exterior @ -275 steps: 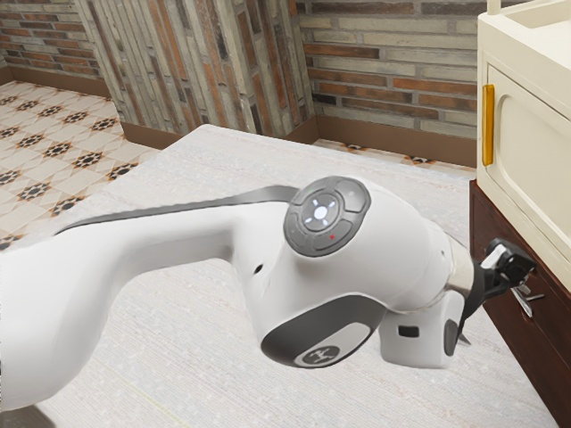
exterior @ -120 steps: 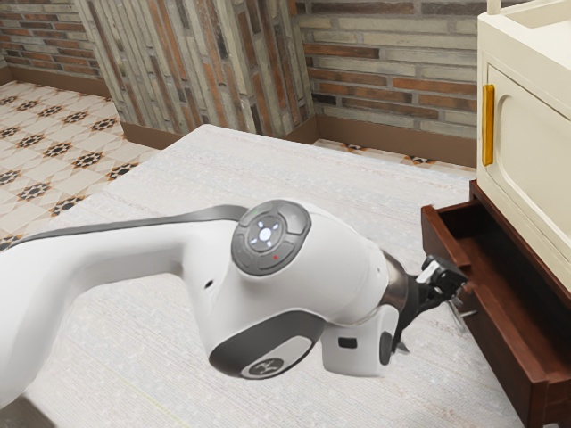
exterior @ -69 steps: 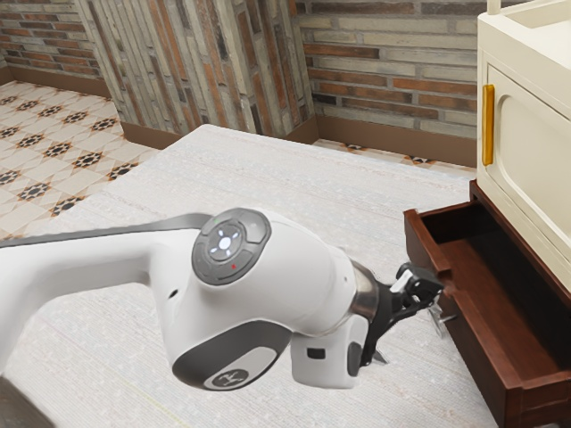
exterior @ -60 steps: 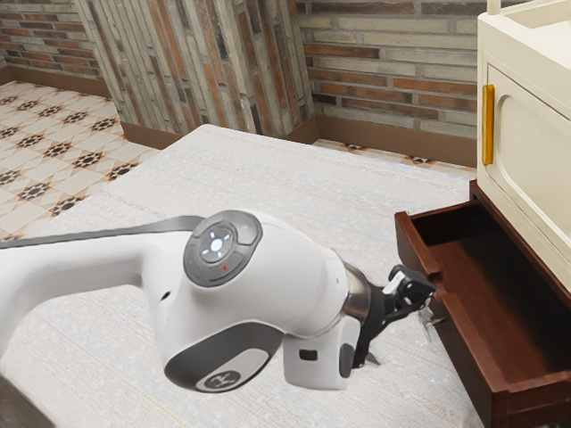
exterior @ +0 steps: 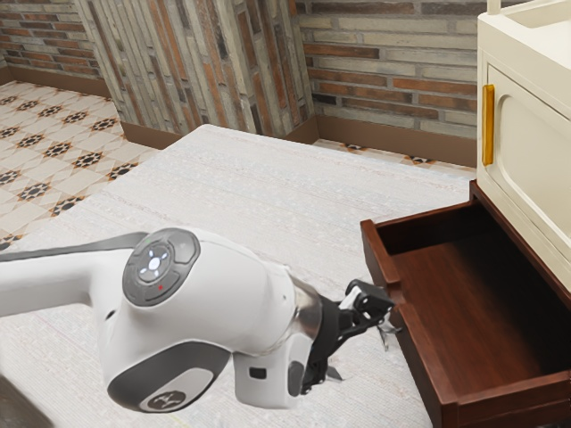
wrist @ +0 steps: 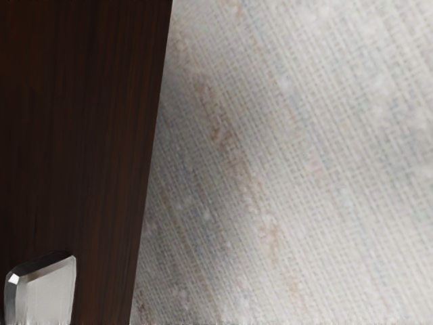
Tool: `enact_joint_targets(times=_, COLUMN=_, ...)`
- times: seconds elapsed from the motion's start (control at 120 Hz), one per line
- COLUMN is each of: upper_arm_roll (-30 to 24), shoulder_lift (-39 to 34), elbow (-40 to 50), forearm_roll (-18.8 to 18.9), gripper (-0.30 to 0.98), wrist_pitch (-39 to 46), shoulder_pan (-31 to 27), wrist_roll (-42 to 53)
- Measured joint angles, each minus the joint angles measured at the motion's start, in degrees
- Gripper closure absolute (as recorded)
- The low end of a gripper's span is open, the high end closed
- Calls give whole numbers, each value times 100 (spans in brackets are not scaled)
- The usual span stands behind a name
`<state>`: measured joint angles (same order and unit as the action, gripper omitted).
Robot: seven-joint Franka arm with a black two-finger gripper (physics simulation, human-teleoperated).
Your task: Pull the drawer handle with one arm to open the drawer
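My gripper (exterior: 373, 305) is at the front of the pulled-out drawer, right at its metal handle (exterior: 390, 330), in the exterior view. How it meets the handle is hidden by its own dark parts. The dark reddish-brown drawer (exterior: 412, 343) stands well out from the cabinet, with its wooden floor exposed. In the wrist view, the silvery handle (wrist: 42, 292) shows beside the dark wooden drawer front (wrist: 81, 135).
A cream cabinet door (exterior: 526, 134) with a yellow upright handle (exterior: 488, 125) is above the drawer. The pale, woven-looking surface (exterior: 294, 187) stretches below the arm and in front of the drawer. Brick walls stand behind.
The drawer has gone from shut to far out, sliding toward the exterior view's left. My hand has moved the same way along with it, staying at the handle.
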<state>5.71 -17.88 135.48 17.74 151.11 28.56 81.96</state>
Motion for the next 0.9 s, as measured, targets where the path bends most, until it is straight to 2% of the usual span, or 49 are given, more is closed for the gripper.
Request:
enact_joint_targets(times=0.25, upper_arm_roll=-6, shoulder_lift=-268, elbow=209, forearm_roll=-38, gripper=8, wrist_pitch=2, shoulder_pan=-27, wrist_roll=-3)
enact_joint_targets(times=0.433, upper_arm_roll=-30, shoulder_lift=-212, elbow=33, forearm_roll=-34, gripper=18, wrist_pitch=6, shoulder_pan=6, wrist_roll=-13)
enact_joint_targets(times=0.767, upper_arm_roll=-81, shoulder_lift=-166, elbow=-445, forearm_roll=-1, gripper=4, wrist_pitch=-50, shoulder_pan=34, wrist_roll=-27)
enact_joint_targets(times=0.9, upper_arm_roll=-198, shoulder_lift=-33, elbow=-1503, forearm_roll=-34, gripper=2, wrist_pitch=-668, shoulder_pan=36, wrist_roll=-219)
